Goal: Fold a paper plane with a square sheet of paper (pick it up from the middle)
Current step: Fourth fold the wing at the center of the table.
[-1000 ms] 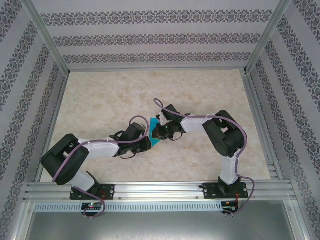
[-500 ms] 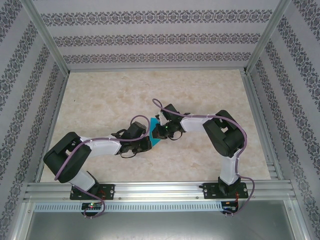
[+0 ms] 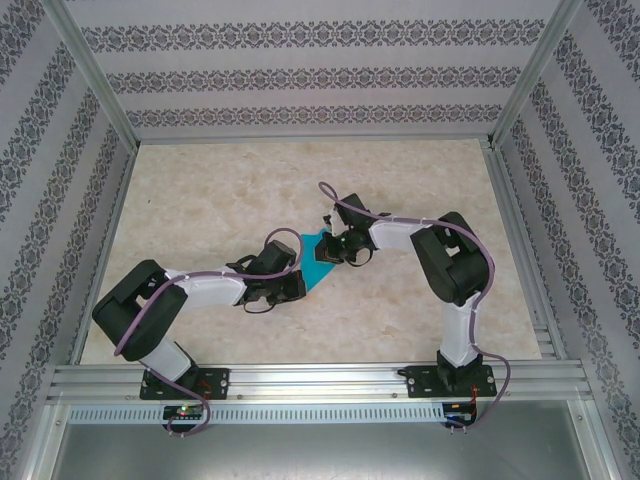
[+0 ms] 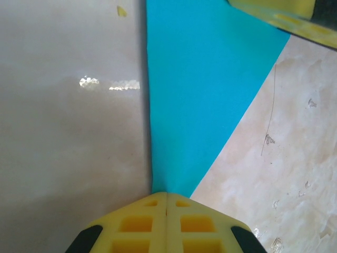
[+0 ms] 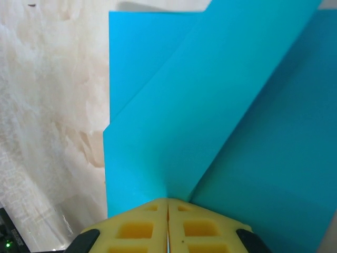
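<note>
My left fingers (image 4: 158, 203) are pressed together on the narrow tip of the sheet of paper (image 4: 200, 95), which widens straight ahead of them toward my right fingers (image 5: 158, 208). Those pinch its overlapped folded layers at the other end, so the long axis runs between my two pinches, at the middle of the surface (image 3: 200, 190). Every edge lies well apart, leaving open room all round for the next crease

from above, the black left gripper (image 3: 300, 284) and black right gripper (image 3: 332, 252) are covering parts of the thin cyan-blue folded paper sheet (image 3: 318, 268), its creases too small to read; the sheet is running off the left wrist view's top edge and the right wrist view's top and right edges.
</note>
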You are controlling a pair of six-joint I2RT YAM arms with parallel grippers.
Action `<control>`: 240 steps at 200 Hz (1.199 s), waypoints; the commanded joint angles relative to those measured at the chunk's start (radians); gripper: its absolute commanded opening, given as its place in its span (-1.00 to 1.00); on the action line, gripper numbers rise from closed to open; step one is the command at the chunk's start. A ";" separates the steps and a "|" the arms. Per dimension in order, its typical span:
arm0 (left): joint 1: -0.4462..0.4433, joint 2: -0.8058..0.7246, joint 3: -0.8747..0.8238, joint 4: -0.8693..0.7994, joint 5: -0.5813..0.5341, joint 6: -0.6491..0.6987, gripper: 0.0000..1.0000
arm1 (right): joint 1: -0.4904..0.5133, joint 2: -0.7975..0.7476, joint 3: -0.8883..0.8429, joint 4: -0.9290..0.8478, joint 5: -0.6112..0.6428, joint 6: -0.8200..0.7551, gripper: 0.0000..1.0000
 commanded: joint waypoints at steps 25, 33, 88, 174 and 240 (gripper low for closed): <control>0.000 0.060 -0.041 -0.191 0.024 0.029 -1.00 | -0.083 0.047 0.091 0.003 0.176 0.000 -0.81; -0.001 0.063 -0.039 -0.190 0.025 0.030 -1.00 | -0.088 0.056 0.113 -0.007 0.172 0.000 -0.80; 0.000 0.063 -0.027 -0.190 0.020 0.028 -1.00 | -0.089 -0.031 0.090 0.041 0.064 -0.002 -0.80; -0.001 0.068 -0.022 -0.185 0.015 0.021 -1.00 | 0.069 -0.098 -0.067 0.125 0.026 0.029 -0.84; 0.000 0.068 -0.032 -0.191 0.019 0.017 -1.00 | 0.000 0.038 0.047 0.118 0.024 0.007 -0.88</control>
